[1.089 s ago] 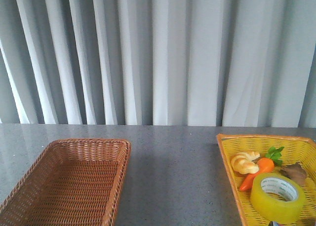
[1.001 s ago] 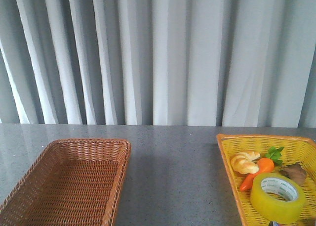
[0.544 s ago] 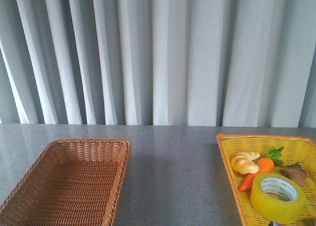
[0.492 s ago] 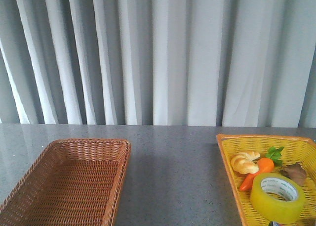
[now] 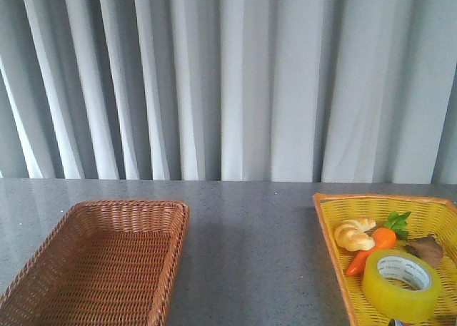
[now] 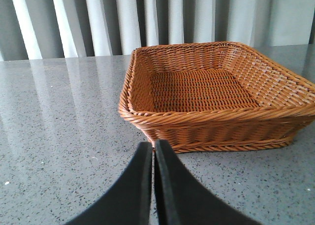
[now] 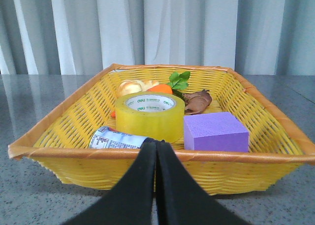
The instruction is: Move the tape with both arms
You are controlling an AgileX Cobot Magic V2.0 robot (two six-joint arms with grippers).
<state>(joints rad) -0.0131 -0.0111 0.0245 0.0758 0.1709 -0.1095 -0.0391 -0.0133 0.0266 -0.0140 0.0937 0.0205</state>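
- Wide roll of translucent yellow packing tape with a white printed inner core [image 7: 150,115]: lay flat, core opening upward, inside the yellow woven basket [image 7: 64,126], near its front wall; ungripped.
- Yellow woven basket with an orange rim: stood on the right side of the grey speckled desk [image 5: 250,247] in the front view.
- Purple foam block [image 7: 215,131]: in the same basket, just beside the tape.
- Small cylindrical item with a printed label [image 7: 117,138]: lay on its side at the basket's front wall, close to the tape; contact could not be told.
- Orange toy carrot with green leaves [image 5: 373,248]: behind the tape, toward the basket's far end.
- Pale yellow toy croissant [image 5: 354,234]: beside the carrot.
- Brown crinkled item [image 7: 197,101]: near the carrot leaves; kind unclear.
- Brown wicker basket [image 6: 216,117]: on the left side of the desk, well apart from the yellow basket.
- Right gripper [image 7: 156,151]: black fingers pressed together, nothing between them, outside the yellow basket's front wall.
- Left gripper [image 6: 153,153]: black fingers together, holding nothing, above the desk near the brown basket.
- Grey-white pleated curtain [image 5: 243,76]: hung behind the desk.
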